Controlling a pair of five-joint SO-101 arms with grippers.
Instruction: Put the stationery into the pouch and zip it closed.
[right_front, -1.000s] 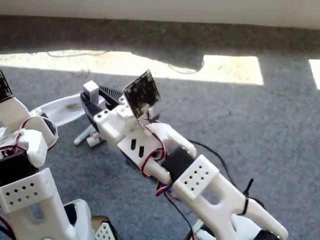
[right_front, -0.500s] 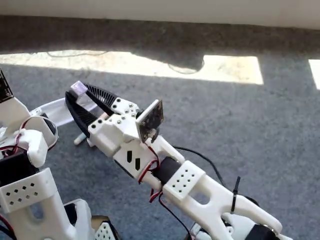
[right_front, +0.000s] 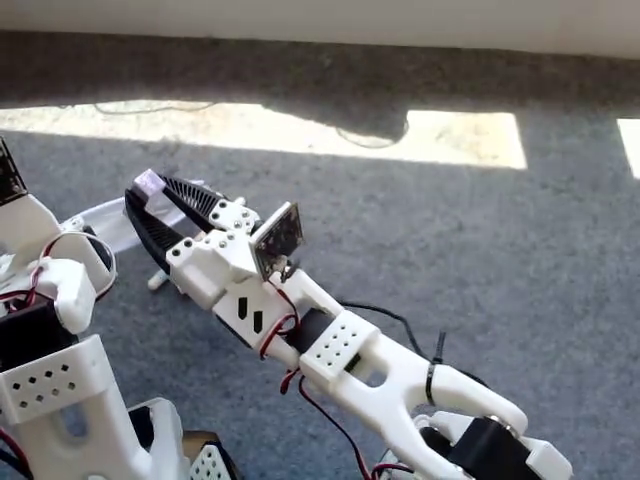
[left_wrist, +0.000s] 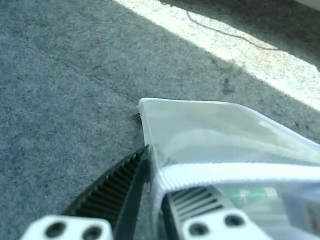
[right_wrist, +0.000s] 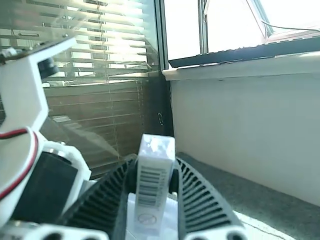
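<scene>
left wrist view, closest in: the left pincer (left_wrist: 151, 172) is clamped on the rim of the pouch (left_wrist: 215, 135), with one ribbed black jaw outside the clear wall and the other tucked behind the zip band. that lifts the pouch edge off the grey surface (left_wrist: 60, 75). something greenish shows through the wall, too blurred to name.

right wrist view now: the right pincer (right_wrist: 155, 167) is squeezed shut on a small white block (right_wrist: 152, 195), upright between the jaws, its top poking past the tips.

high view, moving outward: the right arm carries that block over to the pouch, though from here i can't tell whether it sits over the mouth or just beside it. looks like the drop-in step. to do it well, bring the block squarely over the opening and tip it so the narrow end leads. sink it below the zip band before the jaws part. let go too high and it may bounce off the rim onto the surface. the left arm should simply hold firm.

a bit farther out, another white item (right_front: 157, 281) lies beside the pouch, half hidden under the arm. zipping looks some way off.
</scene>
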